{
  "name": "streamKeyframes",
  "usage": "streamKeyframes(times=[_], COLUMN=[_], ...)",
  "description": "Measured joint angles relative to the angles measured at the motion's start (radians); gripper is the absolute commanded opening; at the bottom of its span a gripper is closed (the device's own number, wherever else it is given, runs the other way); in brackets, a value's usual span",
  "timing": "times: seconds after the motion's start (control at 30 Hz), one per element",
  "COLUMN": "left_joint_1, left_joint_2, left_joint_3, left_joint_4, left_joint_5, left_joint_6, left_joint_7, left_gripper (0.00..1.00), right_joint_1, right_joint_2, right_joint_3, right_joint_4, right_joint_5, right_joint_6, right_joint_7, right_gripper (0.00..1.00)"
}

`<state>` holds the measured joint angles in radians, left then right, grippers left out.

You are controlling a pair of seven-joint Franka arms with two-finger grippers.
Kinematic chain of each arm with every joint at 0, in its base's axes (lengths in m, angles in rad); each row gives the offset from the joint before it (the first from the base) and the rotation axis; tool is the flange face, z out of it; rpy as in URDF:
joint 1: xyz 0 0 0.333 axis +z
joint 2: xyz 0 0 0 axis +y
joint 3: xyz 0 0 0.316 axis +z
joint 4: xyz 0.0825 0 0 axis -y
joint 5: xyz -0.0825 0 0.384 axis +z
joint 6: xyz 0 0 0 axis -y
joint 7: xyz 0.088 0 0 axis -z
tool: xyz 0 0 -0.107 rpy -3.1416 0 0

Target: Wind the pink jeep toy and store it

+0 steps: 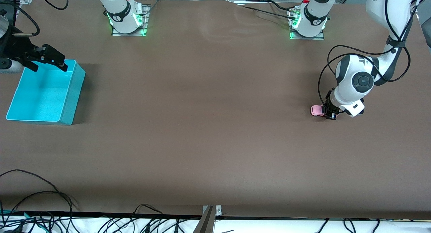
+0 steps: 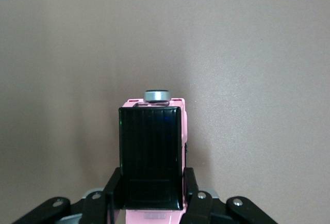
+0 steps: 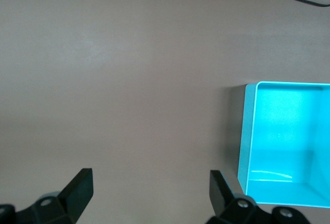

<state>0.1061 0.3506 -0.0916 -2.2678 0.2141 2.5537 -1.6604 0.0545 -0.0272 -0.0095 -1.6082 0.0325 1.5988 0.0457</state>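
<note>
The pink jeep toy (image 1: 316, 110) sits on the brown table toward the left arm's end. My left gripper (image 1: 328, 113) is down at it and shut on its sides. In the left wrist view the jeep (image 2: 178, 115) shows its black roof panel and a small silver disc at its end, with my left gripper (image 2: 152, 178) holding one black finger against each flank. My right gripper (image 1: 48, 66) hangs open over the edge of the turquoise bin (image 1: 72, 91) nearest the robots' bases. Nothing is between its fingers in the right wrist view (image 3: 149, 177).
The turquoise bin (image 3: 247, 131) holds nothing and stands at the right arm's end of the table. Loose cables (image 1: 50, 212) lie along the table edge nearest the front camera. A metal bracket (image 1: 210, 216) sits at the middle of that edge.
</note>
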Motion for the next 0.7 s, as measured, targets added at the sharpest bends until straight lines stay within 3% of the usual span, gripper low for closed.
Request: streamKeyframes(times=[0.7], left_joint_1=[0.013], left_joint_2=[0.004], left_joint_3=[0.001], left_joint_4=[0.006], left_joint_5=[-0.045], left_joint_6=[0.000], left_joint_7=[0.000], left_gripper=[0.17], right_joint_1=[0.000], right_joint_2=[0.000], right_joint_3=[0.000], right_joint_4=[0.000], right_joint_5=[0.000], right_joint_6=[0.000], right_joint_7=[0.000], right_gripper=[1.00])
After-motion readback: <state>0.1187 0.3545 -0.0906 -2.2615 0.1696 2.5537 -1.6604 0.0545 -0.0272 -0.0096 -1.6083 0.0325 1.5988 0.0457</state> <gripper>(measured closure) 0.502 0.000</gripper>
